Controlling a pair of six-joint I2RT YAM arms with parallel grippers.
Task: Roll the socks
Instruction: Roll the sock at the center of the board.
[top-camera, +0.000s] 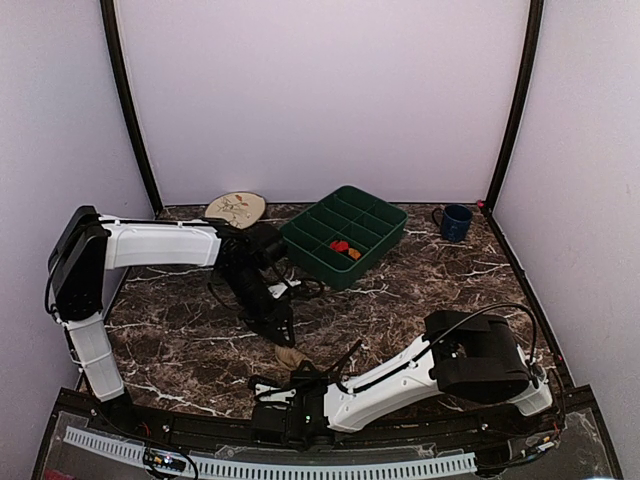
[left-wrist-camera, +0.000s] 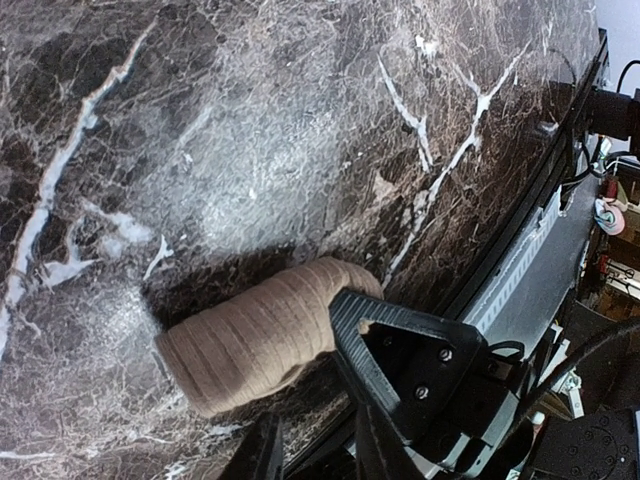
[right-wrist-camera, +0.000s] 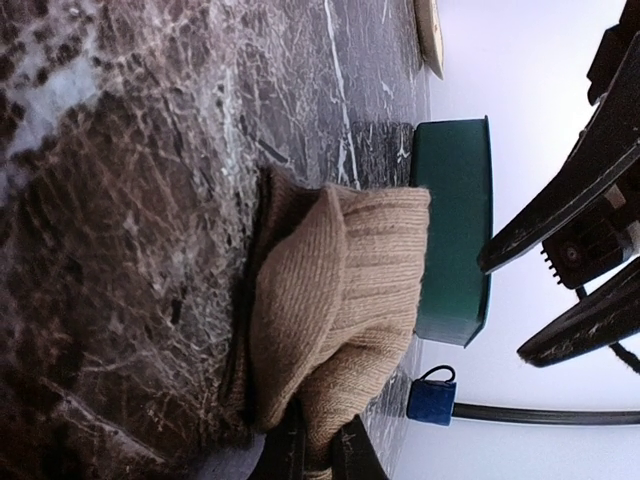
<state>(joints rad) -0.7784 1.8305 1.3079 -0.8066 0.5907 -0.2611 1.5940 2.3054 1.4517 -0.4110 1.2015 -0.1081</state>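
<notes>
The tan ribbed fabric sock (left-wrist-camera: 260, 340), a rolled bundle, lies on the dark marble surface (left-wrist-camera: 250, 120) just below the left end effector (top-camera: 281, 328), which is parted and empty. The right end effector (right-wrist-camera: 315, 452) pinches one end of it (firmly, it seems). That clamp should stay tight while the left tucks the cuff over.

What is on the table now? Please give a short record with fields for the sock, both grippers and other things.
sock: tan sock, rolled into a bundle, lying on the marble table
right gripper: shut on tan sock
left gripper: open, close to the sock, holding nothing
other things: green tray, blue mug, plate
</notes>
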